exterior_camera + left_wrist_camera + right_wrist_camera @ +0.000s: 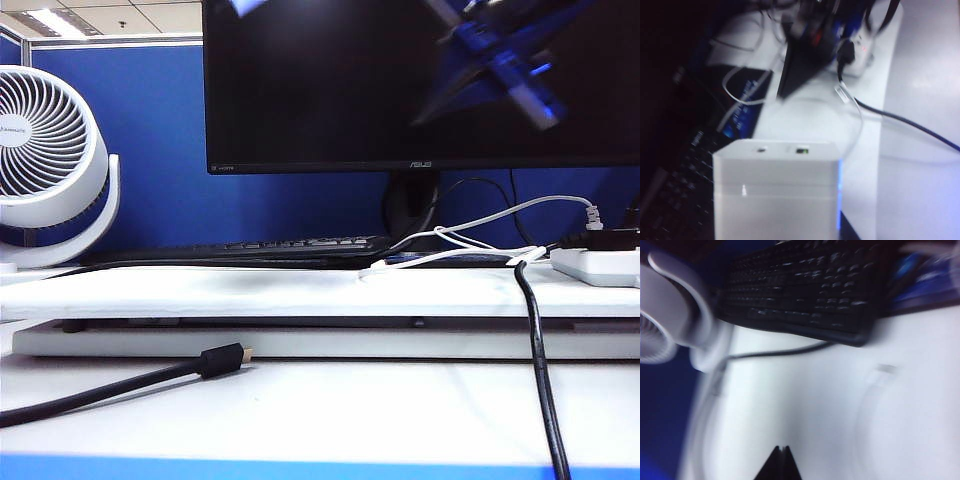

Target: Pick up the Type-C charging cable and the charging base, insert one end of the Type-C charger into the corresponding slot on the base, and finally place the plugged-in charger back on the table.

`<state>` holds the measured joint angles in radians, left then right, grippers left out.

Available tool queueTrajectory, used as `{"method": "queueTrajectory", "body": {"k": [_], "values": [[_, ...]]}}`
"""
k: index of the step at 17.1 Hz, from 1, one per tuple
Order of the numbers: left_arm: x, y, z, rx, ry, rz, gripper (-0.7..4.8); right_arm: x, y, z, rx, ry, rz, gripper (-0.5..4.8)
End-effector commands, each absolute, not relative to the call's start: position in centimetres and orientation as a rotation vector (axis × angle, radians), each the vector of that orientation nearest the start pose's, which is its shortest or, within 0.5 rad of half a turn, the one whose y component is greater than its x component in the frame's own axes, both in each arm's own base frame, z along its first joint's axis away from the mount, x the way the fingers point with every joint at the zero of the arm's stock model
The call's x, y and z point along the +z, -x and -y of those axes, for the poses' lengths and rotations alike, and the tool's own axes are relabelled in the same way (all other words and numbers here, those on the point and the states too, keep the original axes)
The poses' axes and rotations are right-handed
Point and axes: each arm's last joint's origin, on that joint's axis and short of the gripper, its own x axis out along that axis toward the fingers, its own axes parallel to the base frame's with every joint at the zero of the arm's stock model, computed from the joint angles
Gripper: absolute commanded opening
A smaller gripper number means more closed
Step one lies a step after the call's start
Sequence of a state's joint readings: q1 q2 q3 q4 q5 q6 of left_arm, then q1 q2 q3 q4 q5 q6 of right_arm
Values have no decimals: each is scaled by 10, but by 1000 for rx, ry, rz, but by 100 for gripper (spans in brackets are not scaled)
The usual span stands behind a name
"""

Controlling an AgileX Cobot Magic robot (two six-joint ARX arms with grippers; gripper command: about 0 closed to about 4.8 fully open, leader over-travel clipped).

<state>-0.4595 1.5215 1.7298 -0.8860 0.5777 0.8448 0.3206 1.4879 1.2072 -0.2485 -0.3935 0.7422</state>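
The charging base (776, 190), a white block with two small slots on its end face, fills the left wrist view right at my left gripper's jaws and is held above the table (320, 292); the fingers are hidden behind it. The thin white Type-C charging cable (860, 117) lies on the white board, its plug (841, 92) just past the block. It also shows in the exterior view, Type-C charging cable (450, 256). My right gripper (784, 449) hovers over the board, tips shut together with nothing seen between them. My right gripper shows blurred in the exterior view.
A black keyboard (290, 245) and a monitor (420, 80) stand at the back, a white fan (45, 150) at far left. A white power strip (600, 265) sits at right. Black cables (540, 380) cross the front; one ends in a gold-tipped plug (225, 358).
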Motion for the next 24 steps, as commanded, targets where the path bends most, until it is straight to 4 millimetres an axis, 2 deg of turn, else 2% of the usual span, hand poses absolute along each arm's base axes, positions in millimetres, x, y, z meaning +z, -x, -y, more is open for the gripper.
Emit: {"method": "queueTrajectory", "body": {"k": [1, 3, 5, 6, 10, 11, 13, 17, 20, 24], "values": [[433, -260, 147, -1199, -698, -152, 209, 305, -330, -125, 422, -799, -756, -1], [438, -257, 145, -1190, -699, -131, 209, 295, -343, -138, 361, -807, -768, 2], [440, -254, 144, -1186, -694, -127, 209, 288, -356, -149, 321, -860, -836, 161], [440, -254, 144, -1186, -694, -128, 209, 288, -361, -152, 309, -884, -854, 168], [441, -253, 142, -1149, -712, -136, 209, 310, -369, -157, 172, -795, -863, 165], [442, -253, 142, -1146, -713, -135, 209, 312, -368, -160, 165, -789, -872, 139], [443, -251, 141, -1143, -714, -131, 209, 307, -366, -168, 133, -780, -939, 134], [445, -248, 140, -1140, -711, -127, 209, 301, -373, -204, 115, -818, -994, 134], [447, -247, 138, -1136, -712, -120, 209, 290, -384, -212, -2, -742, -1026, 134], [448, -246, 138, -1136, -712, -117, 209, 279, -390, -215, -20, -709, -1041, 134]]}}
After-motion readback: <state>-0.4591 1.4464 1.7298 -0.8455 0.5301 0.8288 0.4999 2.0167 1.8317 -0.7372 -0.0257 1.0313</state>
